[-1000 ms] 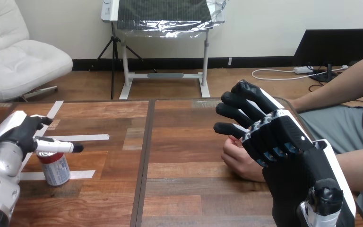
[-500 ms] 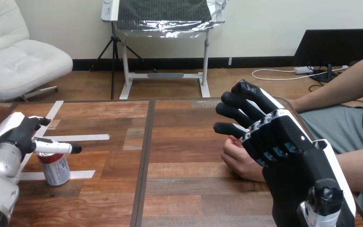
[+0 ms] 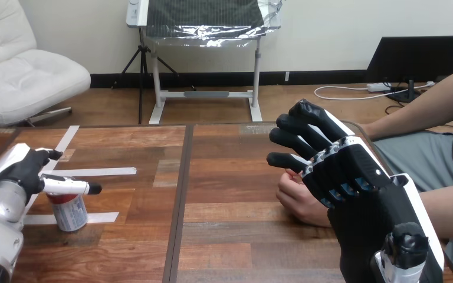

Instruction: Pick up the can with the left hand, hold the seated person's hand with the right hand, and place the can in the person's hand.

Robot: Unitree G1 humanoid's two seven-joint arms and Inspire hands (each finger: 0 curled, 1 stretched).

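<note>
1. Plainly, the can stood upright on the table near its left side, just beside a strip of white tape, and nothing had closed round it.
2. The left hand hovered just behind and above the can. It was open, with one finger stretched straight across over the can's top. Whether that finger touched the lid could not be told.
3. The right hand was over at the table's right, its palm side to the camera. Its fingers were loosely bent and spread, their tips in the air.
4. The person's hand rested on the table well below it. No robot finger was seen curled round it, so it read as over the hand rather than holding it. The thumb was in view.
5. The can looked like thin metal: light, smooth and rather slippery, with a wall that would dent under a hard squeeze. Whether it was full, and so heavier, could not be judged.
6. The best hold seemed to be round the middle of the side wall, thumb opposite the fingers, with moderate pressure.
7. A grip high at the rim or a push on the top would likely tip it.
</note>
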